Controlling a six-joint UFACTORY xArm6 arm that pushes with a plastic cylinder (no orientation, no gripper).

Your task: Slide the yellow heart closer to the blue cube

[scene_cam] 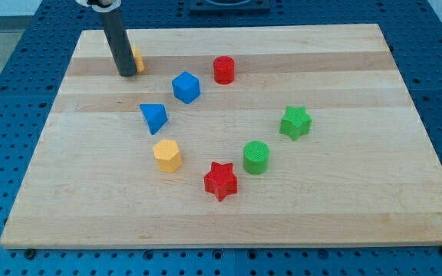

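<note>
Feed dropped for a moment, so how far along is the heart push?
Done: my tip is at the yellow heart, on its left, mostly hiding it. In hand: contact looks made or close. Left: the slide itself; a clear gap still separates the heart from the blue cube.

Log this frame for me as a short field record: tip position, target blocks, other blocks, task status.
tip: my tip at the view's top left, right beside the yellow heart, which the rod mostly hides
target: blue cube, to the heart's right, apart from it
other blocks: red cylinder; blue triangle; yellow hexagon; red star; green cylinder; green star
surface: wooden board
status: heart not yet near cube
</note>
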